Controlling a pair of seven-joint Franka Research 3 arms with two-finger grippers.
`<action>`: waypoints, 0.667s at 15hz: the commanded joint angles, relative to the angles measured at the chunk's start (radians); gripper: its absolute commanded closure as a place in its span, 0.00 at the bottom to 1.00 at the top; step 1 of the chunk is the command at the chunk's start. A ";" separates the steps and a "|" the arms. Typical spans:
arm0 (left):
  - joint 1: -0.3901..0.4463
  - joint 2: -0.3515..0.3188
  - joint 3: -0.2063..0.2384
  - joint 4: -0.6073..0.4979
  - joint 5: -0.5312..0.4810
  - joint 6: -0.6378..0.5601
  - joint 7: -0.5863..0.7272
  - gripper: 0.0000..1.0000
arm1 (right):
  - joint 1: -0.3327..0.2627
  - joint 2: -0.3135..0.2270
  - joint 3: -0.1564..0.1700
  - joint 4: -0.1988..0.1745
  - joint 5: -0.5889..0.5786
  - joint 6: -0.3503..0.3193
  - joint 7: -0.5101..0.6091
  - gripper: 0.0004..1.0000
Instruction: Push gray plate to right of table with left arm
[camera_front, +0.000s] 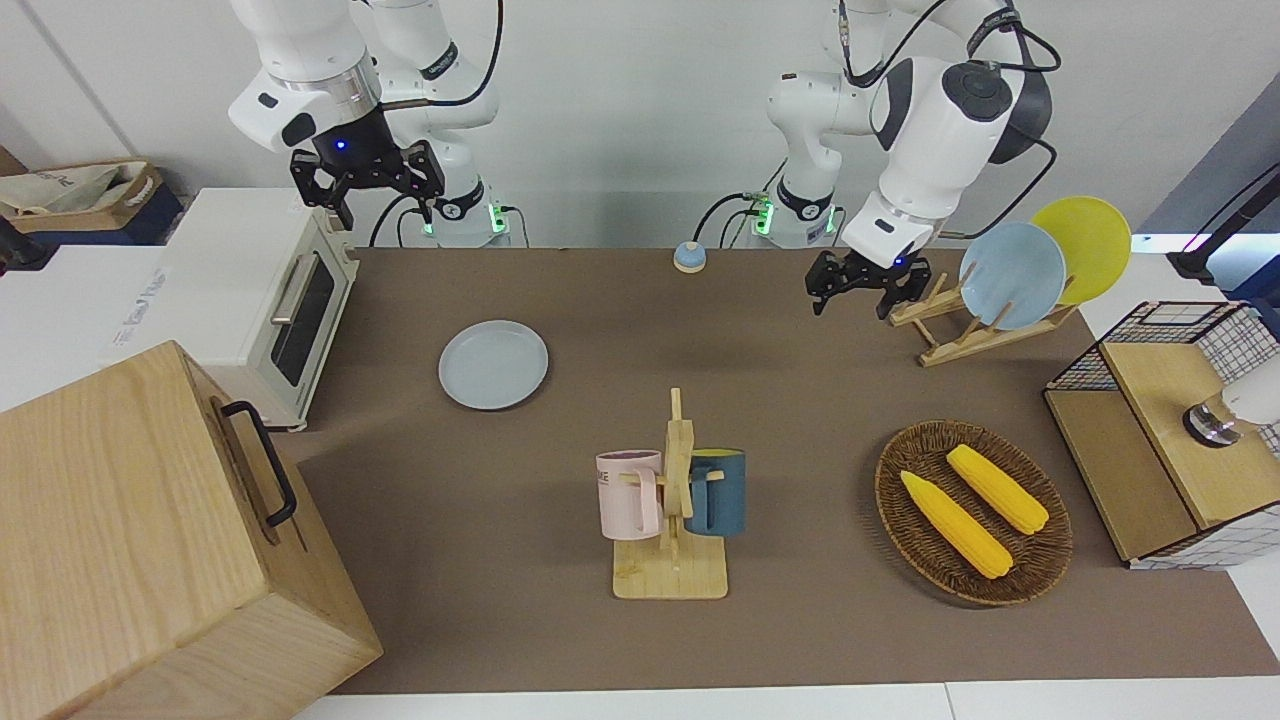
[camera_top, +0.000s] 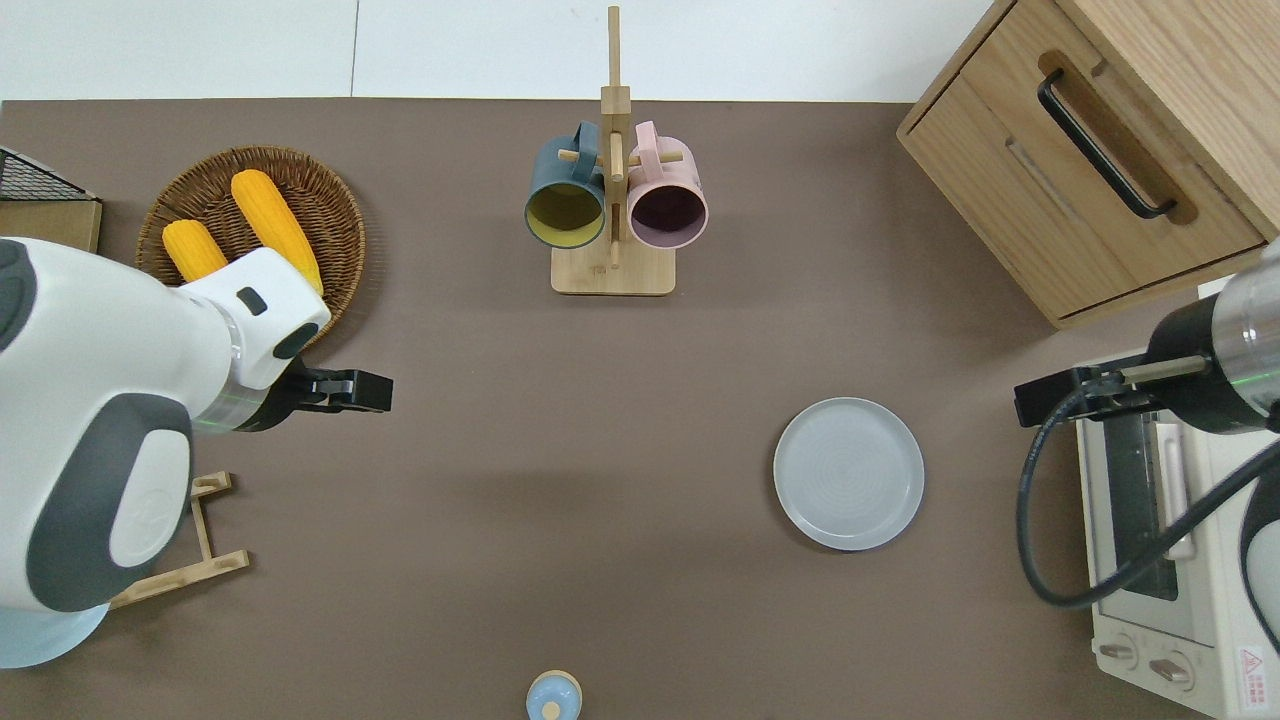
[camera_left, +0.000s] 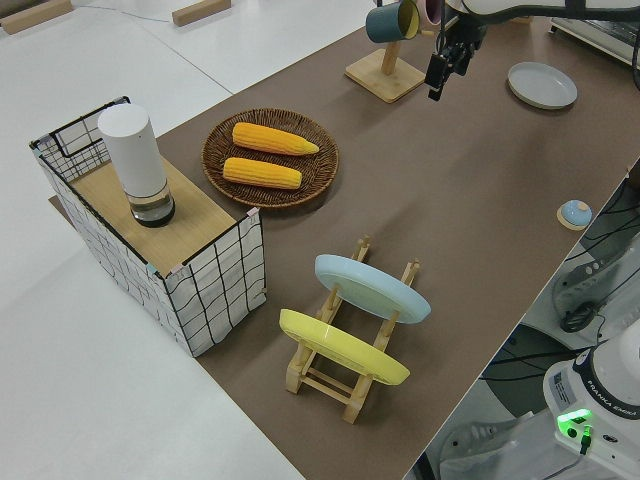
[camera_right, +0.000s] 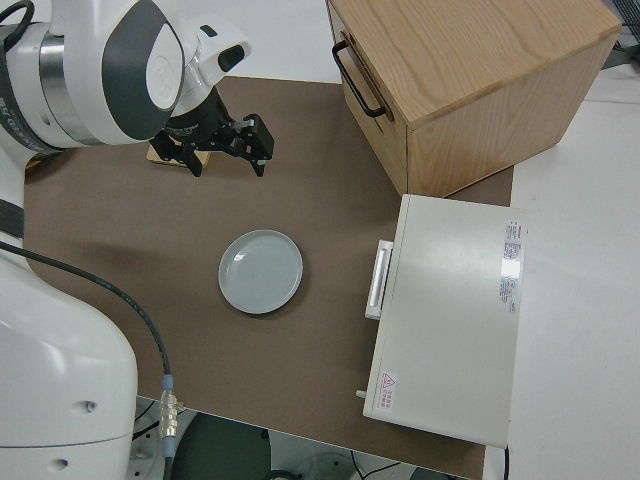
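Note:
The gray plate (camera_front: 493, 364) (camera_top: 848, 473) (camera_left: 542, 84) (camera_right: 261, 271) lies flat on the brown table (camera_front: 800, 400), toward the right arm's end and close to the toaster oven. Nothing touches it. My left gripper (camera_front: 858, 292) (camera_top: 362, 390) (camera_left: 447, 62) hangs open and empty over bare tabletop at the left arm's end, between the woven basket and the dish rack, far from the plate. The right arm is parked, its gripper (camera_front: 366, 180) open.
A mug rack (camera_front: 672, 500) with a pink and a blue mug stands mid-table. A woven basket (camera_front: 1040, 560) holds two corn cobs. A dish rack (camera_front: 960, 335) carries a sky-blue and a yellow plate. Toaster oven (camera_front: 260, 290), wooden cabinet (camera_front: 150, 540), wire crate (camera_front: 1170, 430), small bell (camera_front: 689, 258).

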 joint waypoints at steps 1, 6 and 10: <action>0.058 0.002 -0.008 0.076 0.030 -0.062 0.062 0.01 | -0.011 -0.008 0.006 -0.001 0.008 -0.012 -0.003 0.02; 0.107 0.034 -0.008 0.185 0.071 -0.143 0.148 0.01 | -0.011 -0.008 0.006 0.001 0.008 -0.012 -0.003 0.02; 0.139 0.034 -0.008 0.206 0.067 -0.150 0.219 0.01 | -0.011 -0.008 0.006 0.001 0.008 -0.012 -0.003 0.02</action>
